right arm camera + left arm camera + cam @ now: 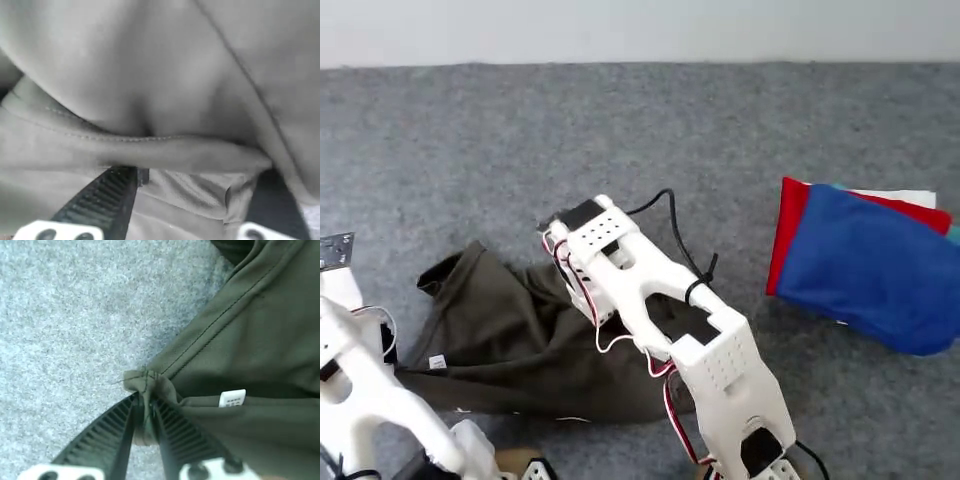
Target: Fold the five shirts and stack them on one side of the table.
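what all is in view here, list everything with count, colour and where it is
olive shirt: 1, dark olive, rumpled, table's middle-left
folded stack: 1, blue on top, red under it, white and teal edges, table's right side
label: 1, white, on the olive shirt near its pinched corner
table: 1, grey, under everything
wall: 1, white, behind the table
arms: 2, white, near edge
left gripper: 1, black, shut on the olive shirt's corner
right gripper: 1, black, open, against the olive shirt's folds

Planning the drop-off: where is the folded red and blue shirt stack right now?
High view: the folded red and blue cloth shirt stack lies on the grey felt table's right side, apart from the dark olive cloth shirt.
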Motion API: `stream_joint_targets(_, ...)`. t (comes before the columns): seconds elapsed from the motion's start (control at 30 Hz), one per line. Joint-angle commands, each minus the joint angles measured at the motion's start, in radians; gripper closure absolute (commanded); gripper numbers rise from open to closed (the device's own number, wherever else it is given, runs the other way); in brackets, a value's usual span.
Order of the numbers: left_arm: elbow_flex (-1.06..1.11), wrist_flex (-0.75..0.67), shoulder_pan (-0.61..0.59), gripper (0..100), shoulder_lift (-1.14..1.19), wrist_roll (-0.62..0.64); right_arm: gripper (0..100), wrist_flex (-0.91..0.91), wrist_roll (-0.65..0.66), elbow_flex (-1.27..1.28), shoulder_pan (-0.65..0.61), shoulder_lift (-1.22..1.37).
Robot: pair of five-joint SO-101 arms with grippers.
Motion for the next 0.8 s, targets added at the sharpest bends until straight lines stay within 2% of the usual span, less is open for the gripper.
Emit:
stream_joint_targets(0.0,-0.028,0.008,0.006,99,-0.002,-0.002,96.7,0.007,-0.014,-0.091,0.021,-0.025)
stream_joint_targets(0.03,-0.028,0.008,0.008,99,-0.002,-0.002,95.2,0.021,-0.015,-0.106,0.027,-0.036)
stream_joint_targets(0.1,-0.033,0.008,0.008,99,-0.002,-0.002,99.4,0.050,-0.012,-0.146,0.031,-0.059)
stream_joint_targets(0.37,-0.038,0.008,0.008,99,-0.009,-0.002,99.0,0.082,-0.003,-0.245,0.027,-0.177)
stream_joint_targets(0.43,-0.038,0.008,0.009,99,-0.009,0.009,99.0,0.077,0.057,-0.278,0.024,-0.200)
stream_joint_targets(0.53,-0.047,0.002,0.017,99,-0.009,0.063,98.9,0.071,0.141,-0.316,0.012,-0.220)
stream_joint_targets(0.63,-0.085,0.006,0.054,99,-0.011,0.127,98.9,0.039,0.146,-0.384,0.015,-0.222)
stream_joint_targets(0.77,-0.223,0.000,0.155,99,-0.011,0.330,98.9,-0.159,0.147,-0.462,0.048,-0.220)
